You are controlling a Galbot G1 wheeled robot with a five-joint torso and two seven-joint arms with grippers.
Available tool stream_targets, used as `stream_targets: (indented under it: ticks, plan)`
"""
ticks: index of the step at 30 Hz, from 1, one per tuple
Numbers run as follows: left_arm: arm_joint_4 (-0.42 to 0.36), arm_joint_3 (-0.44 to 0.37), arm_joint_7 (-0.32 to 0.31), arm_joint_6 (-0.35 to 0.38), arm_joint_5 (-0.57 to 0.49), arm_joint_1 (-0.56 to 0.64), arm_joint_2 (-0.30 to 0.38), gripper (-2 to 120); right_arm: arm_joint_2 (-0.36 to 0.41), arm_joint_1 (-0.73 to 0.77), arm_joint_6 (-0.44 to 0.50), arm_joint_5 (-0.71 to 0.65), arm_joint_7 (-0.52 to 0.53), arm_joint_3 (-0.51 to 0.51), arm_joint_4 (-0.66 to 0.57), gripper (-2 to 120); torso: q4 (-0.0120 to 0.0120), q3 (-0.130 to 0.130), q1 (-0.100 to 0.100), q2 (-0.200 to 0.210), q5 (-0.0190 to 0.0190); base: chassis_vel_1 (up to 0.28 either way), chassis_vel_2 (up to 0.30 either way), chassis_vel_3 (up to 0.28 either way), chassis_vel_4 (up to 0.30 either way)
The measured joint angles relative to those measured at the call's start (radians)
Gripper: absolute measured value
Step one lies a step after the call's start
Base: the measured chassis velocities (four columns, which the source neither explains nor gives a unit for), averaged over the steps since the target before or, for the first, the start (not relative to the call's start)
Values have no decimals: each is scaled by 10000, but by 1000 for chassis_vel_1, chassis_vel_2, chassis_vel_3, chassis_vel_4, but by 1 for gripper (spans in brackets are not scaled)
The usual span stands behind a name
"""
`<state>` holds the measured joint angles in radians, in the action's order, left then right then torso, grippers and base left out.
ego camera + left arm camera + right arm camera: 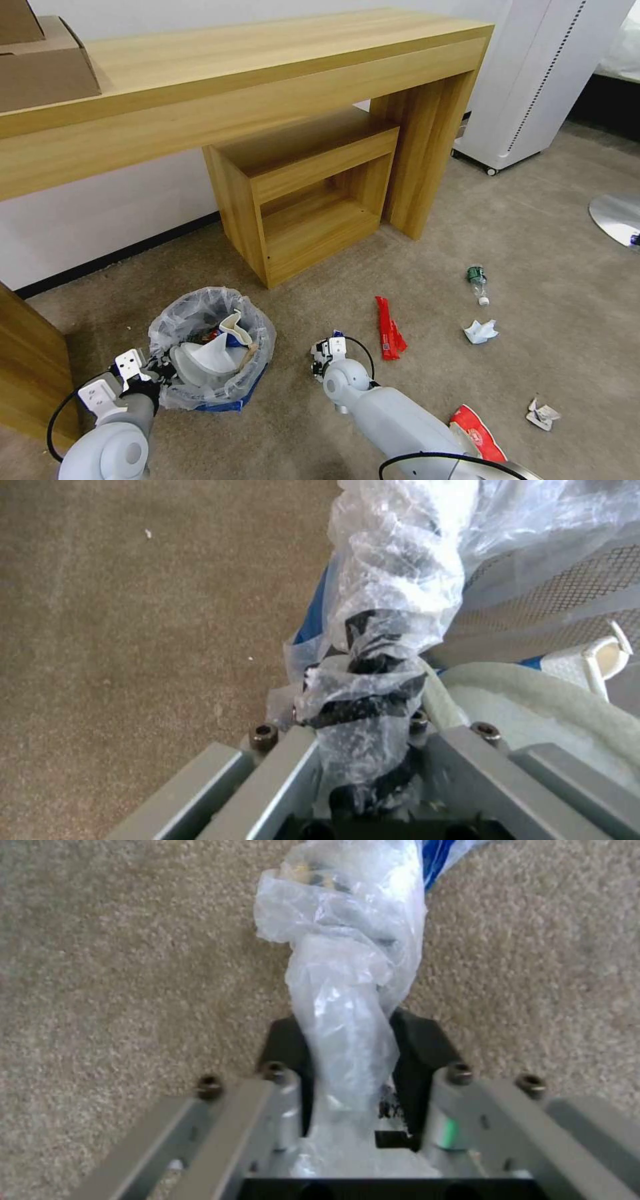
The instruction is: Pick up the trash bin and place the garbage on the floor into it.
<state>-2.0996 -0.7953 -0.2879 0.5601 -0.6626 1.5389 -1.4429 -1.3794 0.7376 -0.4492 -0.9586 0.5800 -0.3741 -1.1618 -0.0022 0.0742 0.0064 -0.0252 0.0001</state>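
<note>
Head view: the trash bin (235,399) stands on the carpet (547,267), its clear liner (193,313) overhanging the rim and white slippers (213,353) inside. The left gripper (159,371) is at the bin's near-left rim, and the left wrist view shows it (363,715) pinched closed on that bagged rim. Just right of the bin, the right gripper (325,352) is low over the carpet, its fingers (417,1040) clamped on a crumpled clear plastic piece (347,990). Farther right of the bin lie a red wrapper (389,328), a green-labelled bottle (477,283), crumpled white paper (480,331) and a red snack bag (475,433).
</note>
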Motion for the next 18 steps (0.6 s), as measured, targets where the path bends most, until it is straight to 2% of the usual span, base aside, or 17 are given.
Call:
stream_targets:
  ticks: [2,3,6,11,14,15,17,18]
  plan:
    - [-14,-17,0,0,-23,-1,30,0,115,105,57,64,-60,24,-253,14,1,0,0,0,1,0,0,0,0]
    - [-14,-17,0,0,-23,-1,30,0,115,105,57,64,-60,24,-253,14,1,0,0,0,1,0,0,0,0]
    - [-12,-103,-3,0,-62,18,107,0,683,574,224,121,-246,322,-1519,0,1,-1,0,0,2,0,0,0,0]
    - [14,-135,-2,0,-75,38,147,0,1377,1004,522,250,-562,726,-2678,0,2,-2,0,0,3,0,0,0,0]
    - [77,-146,-6,0,-73,36,162,0,2966,1580,1149,534,-1089,1516,-4808,0,-3,-1,0,0,-1,0,0,0,0]
    - [77,-146,-6,0,-73,36,162,0,2966,1580,1149,534,-1089,1516,-4808,0,-3,-1,0,0,-1,0,0,0,0]
    - [100,-114,-3,0,-64,28,144,0,3815,1806,1754,929,-1560,2009,-6203,0,-4,-2,0,0,5,0,0,0,0]
    - [100,-114,-3,0,-64,28,144,0,3815,1806,1754,929,-1560,2009,-6203,0,-4,-2,0,0,5,0,0,0,0]
